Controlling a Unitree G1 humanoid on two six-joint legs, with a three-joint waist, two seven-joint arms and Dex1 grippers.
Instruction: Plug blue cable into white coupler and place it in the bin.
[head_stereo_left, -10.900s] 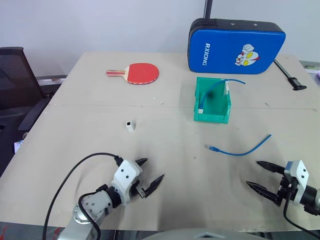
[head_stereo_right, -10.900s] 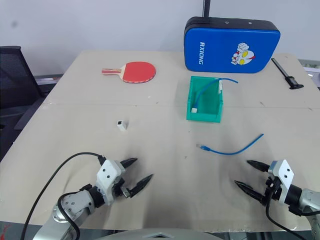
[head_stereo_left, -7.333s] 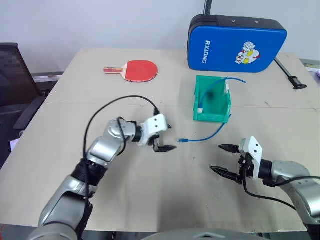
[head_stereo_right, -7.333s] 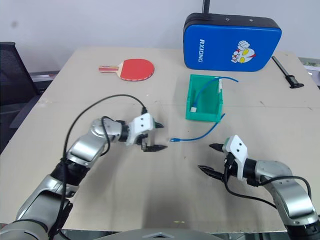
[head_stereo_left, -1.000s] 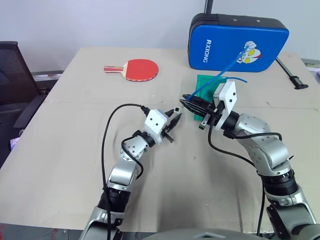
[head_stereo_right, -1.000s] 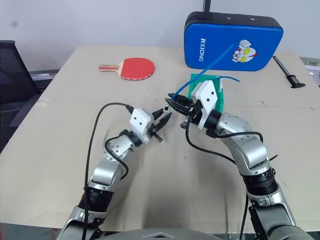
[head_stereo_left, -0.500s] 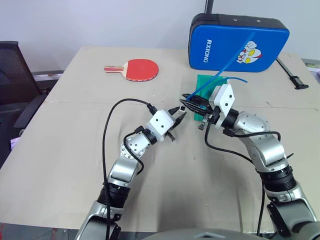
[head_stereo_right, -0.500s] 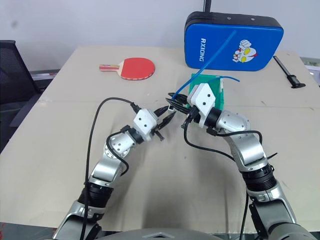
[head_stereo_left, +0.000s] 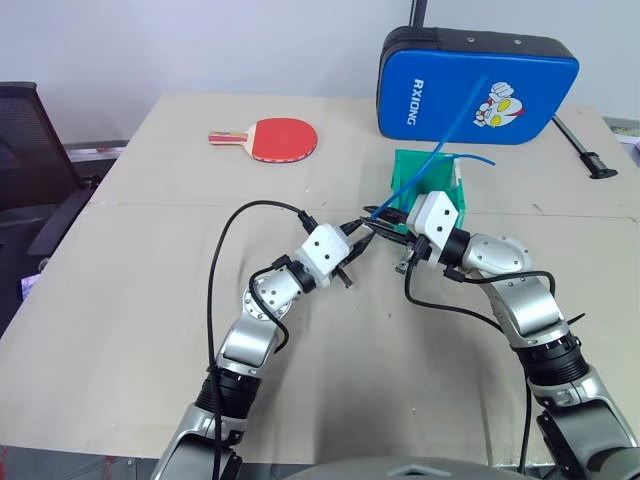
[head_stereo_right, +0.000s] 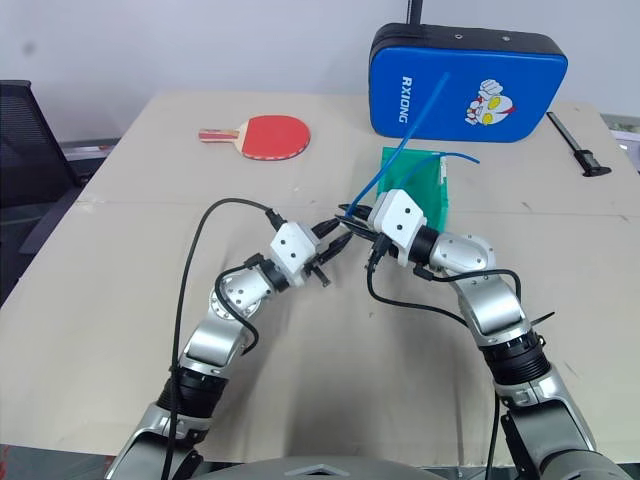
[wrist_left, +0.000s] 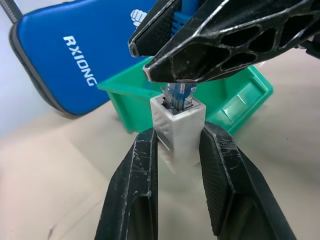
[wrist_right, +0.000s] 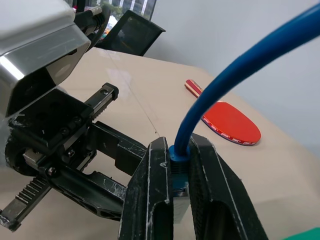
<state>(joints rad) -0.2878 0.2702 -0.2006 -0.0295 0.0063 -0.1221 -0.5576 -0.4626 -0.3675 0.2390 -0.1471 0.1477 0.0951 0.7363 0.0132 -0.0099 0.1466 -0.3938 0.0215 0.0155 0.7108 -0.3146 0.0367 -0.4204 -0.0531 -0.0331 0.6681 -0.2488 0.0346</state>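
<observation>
- The left gripper (wrist_left: 177, 145) pinches the white coupler (wrist_left: 178, 129) between its fingertips, held above the table (head_stereo_left: 150, 300).
- The right gripper (wrist_right: 175, 165) is clamped on the blue cable (head_stereo_right: 410, 135), plug seated in the coupler's socket.
- The bin (head_stereo_left: 448, 215) sits just behind both grippers.

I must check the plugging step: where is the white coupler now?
The white coupler is pinched in the left end effector, held above the table in front of the bin, with the blue cable plug at its socket.
</observation>
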